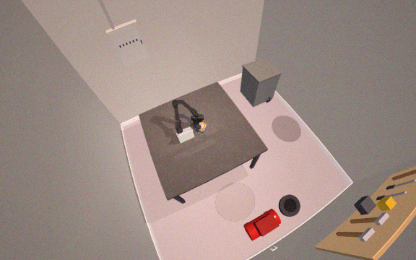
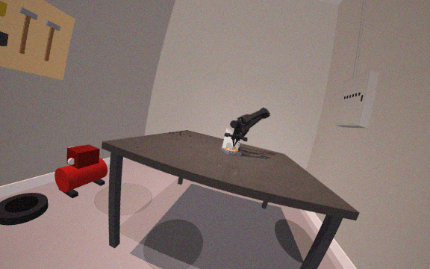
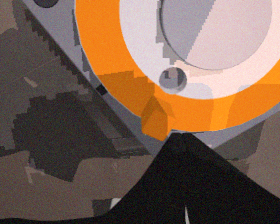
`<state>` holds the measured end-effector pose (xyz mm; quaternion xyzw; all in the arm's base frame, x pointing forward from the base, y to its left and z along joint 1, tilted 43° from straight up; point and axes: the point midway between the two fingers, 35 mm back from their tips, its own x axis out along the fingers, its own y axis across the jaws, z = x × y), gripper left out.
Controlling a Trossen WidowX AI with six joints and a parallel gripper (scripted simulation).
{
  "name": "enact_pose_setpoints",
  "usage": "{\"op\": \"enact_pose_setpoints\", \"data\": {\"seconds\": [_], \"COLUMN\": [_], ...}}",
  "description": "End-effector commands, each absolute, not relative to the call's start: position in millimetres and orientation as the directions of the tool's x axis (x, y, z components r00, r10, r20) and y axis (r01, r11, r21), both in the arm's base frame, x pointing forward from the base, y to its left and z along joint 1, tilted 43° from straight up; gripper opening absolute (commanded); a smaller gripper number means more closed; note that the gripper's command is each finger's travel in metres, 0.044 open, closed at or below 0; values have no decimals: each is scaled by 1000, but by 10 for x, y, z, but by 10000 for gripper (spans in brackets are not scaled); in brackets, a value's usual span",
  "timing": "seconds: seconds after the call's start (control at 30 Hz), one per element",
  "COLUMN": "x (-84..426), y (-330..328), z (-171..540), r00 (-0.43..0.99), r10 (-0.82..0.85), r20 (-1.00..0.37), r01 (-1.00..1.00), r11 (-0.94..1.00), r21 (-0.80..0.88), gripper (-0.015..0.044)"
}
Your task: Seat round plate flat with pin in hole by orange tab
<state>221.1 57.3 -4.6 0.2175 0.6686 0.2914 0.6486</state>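
The round plate [image 1: 202, 126] [image 2: 232, 149] [image 3: 97, 30], an orange ring with a pale inner band, sits around the round post [image 3: 231, 35] on the grey base [image 3: 56, 17]. Its orange tab [image 3: 155, 122] points down in the wrist view, near a base corner. The hole [image 3: 172, 80] beside the tab looks grey inside; I cannot tell whether the pin is in it. The plate's tilt is too small to judge. My gripper [image 3: 180, 142] [image 2: 234, 145] is shut and empty, its tips low at the plate's rim, just right of the tab in the wrist view. Contact is unclear.
The base stands on the dark table [image 1: 208, 159] [image 2: 260, 172]. A white block [image 1: 185, 136] [image 2: 227, 141] stands close beside it at the arm's foot. A dark round spot [image 3: 45, 1] shows on the base. Arm shadows cross the plate and table.
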Motion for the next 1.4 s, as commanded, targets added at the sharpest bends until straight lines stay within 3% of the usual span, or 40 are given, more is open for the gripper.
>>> {"op": "enact_pose_setpoints", "data": {"seconds": [0.0,0.67,1.37], "x": [2227,2298,2311], "y": [638,756,463], "z": [7,111,377], "r00": [-62,-62,-63], "r10": [673,674,676], "r20": [-737,-736,-734], "r01": [-92,-92,-81], "r11": [731,731,730], "r21": [676,677,679], "gripper": [0,0,0]}}
